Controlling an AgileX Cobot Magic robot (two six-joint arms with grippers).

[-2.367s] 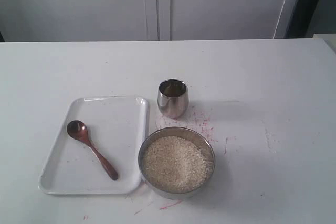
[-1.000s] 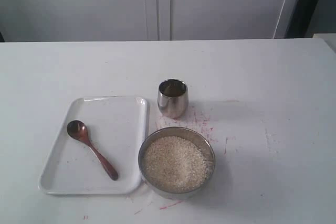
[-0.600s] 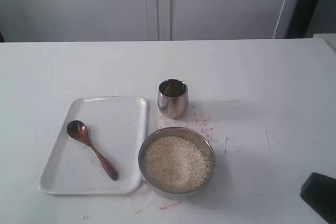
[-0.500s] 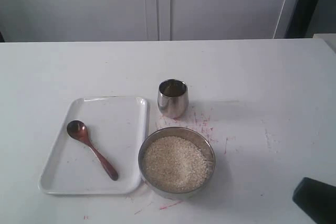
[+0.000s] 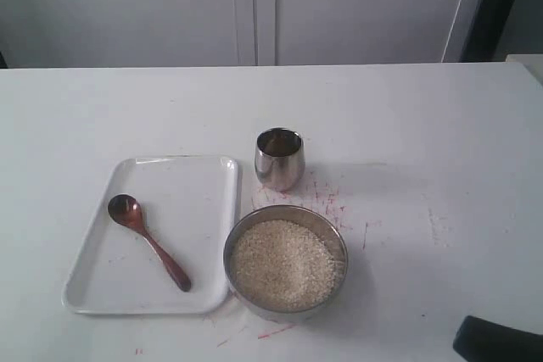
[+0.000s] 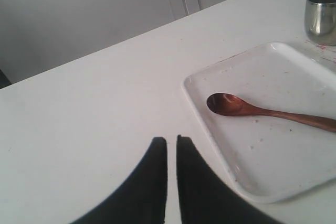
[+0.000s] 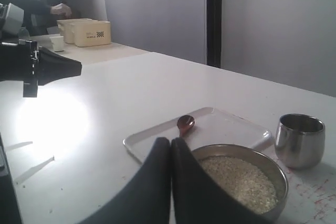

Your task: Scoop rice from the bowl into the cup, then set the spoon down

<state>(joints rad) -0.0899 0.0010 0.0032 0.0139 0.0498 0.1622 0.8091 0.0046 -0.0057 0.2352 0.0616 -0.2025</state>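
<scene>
The spoon (image 5: pixel 146 240) lies on the white tray (image 5: pixel 197 201); the left hand (image 6: pixel 171 140) is slightly open and the right hand (image 7: pixel 170 141) is shut, both holding nothing.

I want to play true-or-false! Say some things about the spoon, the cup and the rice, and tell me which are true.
1. The spoon lies on the white tray. True.
2. The cup stands upright on the table, off the tray. True.
3. The cup is full. False: the rice is in the bowl, and none shows in the cup.
4. A hand holds the spoon. False: the left hand is slightly open and the right hand is shut, both empty and away from it.
</scene>
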